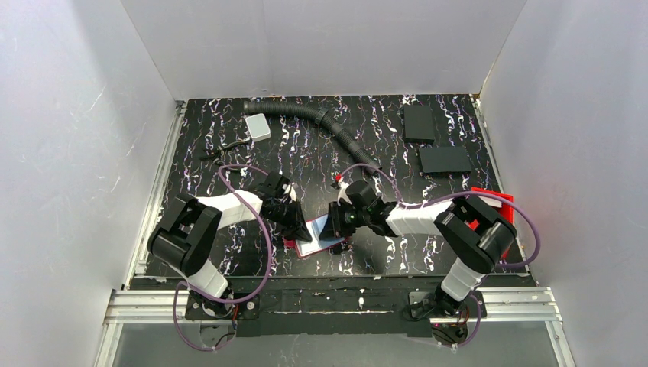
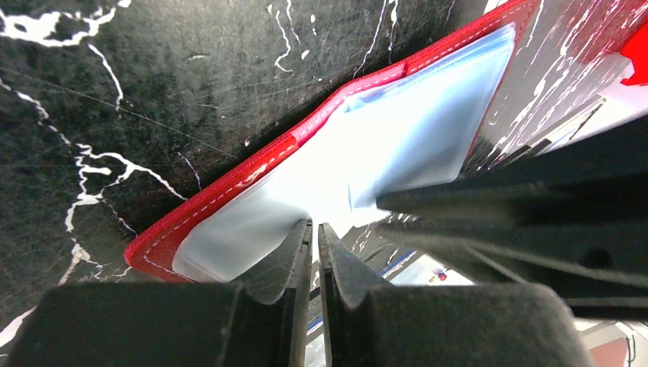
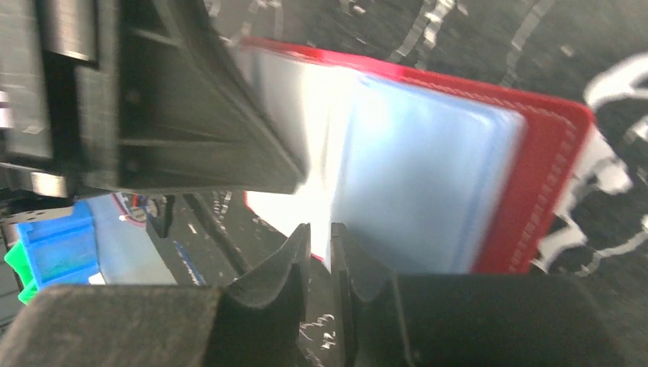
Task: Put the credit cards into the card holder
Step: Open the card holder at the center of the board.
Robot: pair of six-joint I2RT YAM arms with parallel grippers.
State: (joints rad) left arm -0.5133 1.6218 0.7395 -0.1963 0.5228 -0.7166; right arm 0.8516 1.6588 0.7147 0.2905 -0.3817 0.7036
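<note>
Reaching in low with left arm (image 1: 229, 204) and right arm (image 1: 416, 217), wrists facing
Pinching with left gripper (image 2: 315, 231) and right gripper (image 3: 321, 234), barely a sliver left at each tip

Partly hidden under both arms overhead: card holder (image 1: 315, 243). Blurred at right wrist, cropped top-right at left wrist.

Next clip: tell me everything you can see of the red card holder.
The card holder lies open on the black marbled table, toward its near edge, between both arms. Its cover looks like red leather with pale stitching along the rim. Inside are pale blue translucent plastic sleeves, fanned upward. The left gripper and right gripper each look closed on a sleeve edge, from opposite sides. Whether a card sits inside cannot be told.
</note>
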